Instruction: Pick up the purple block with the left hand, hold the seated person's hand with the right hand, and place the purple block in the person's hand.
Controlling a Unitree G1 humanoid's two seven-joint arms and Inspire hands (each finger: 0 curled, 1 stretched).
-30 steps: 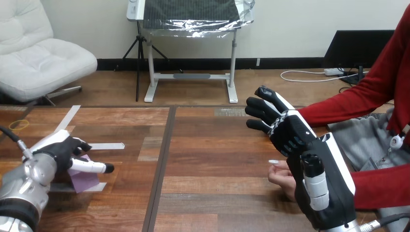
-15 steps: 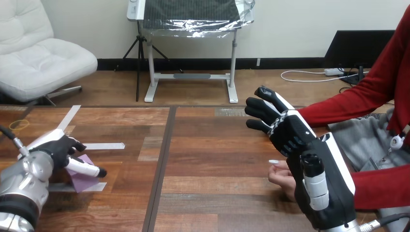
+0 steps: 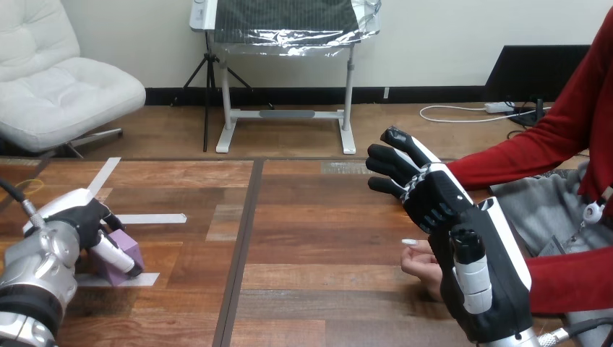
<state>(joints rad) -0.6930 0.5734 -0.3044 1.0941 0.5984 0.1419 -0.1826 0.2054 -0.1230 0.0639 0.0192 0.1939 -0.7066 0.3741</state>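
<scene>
**Step one: grasp closing on block, not yet lifted**

Table (image 3: 325,217): wooden, with the robot's arms coming in low at both sides.

Right hand (image 3: 441,210): raised at the table's right with its fingers (image 3: 390,160) spread and nearly straight, gripping nothing. Person's hand (image 3: 421,266): low beside and partly behind that hand, fingers loosely curled. Could not tell whether the two touched, and no grip on it was seen.

Left hand (image 3: 76,220): at the table's left edge, fingers curled down round the block (image 3: 129,244), with one white finger lying across its front face.

Judged step: picking up the block. The grasp was still closing, and the block seemed to sit on the table by the tape (image 3: 155,218) strips. The next move called for a firm pinch, a straight lift and a carry across to the right side. The right hand also had to close on the person's hand before the drop-off. Risk: the block slipping from a shallow grip.

Block: small and purple with flat faces and sharp edges. It looked rigid and light, its top face paler than its front, and it was partly hidden by the finger.
</scene>
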